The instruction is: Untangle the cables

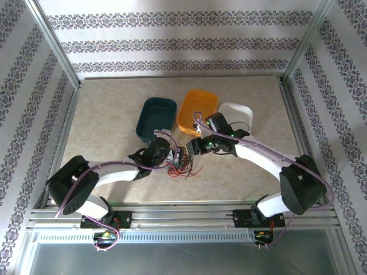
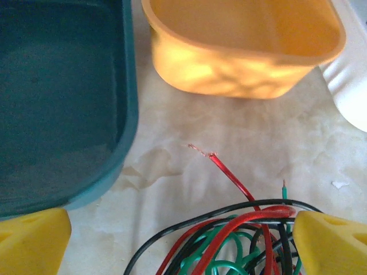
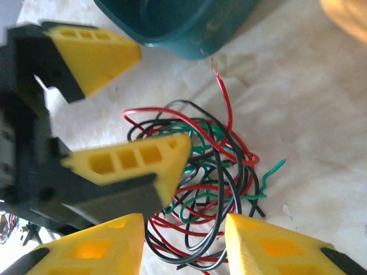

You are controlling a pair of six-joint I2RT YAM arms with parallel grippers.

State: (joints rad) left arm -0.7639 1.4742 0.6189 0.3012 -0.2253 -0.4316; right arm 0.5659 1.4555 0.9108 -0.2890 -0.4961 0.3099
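The cables [image 1: 182, 165], thin black, red and green wires tangled together, lie at 6 o'clock from the orange plastic tub [image 1: 196, 110]. Left gripper [image 2: 180, 243] gapes astride them; right gripper [image 3: 183, 246], half-spread, brackets strands, probably to tug some free.

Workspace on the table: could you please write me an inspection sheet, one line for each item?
Surface: pale marbled tabletop, one small white fleck.
Job's things: black, red and green cables in one tangle, not yet separated, in front of the bins.
Clutter: teal bin, orange bin, white bin side by side; nothing seen inside.
Grippers: left gripper wide open, fingers either side of the tangle; right gripper open, strands between its fingers.
Cables: purple arm cables loop along both arms.
Surroundings: metal frame, patterned walls.
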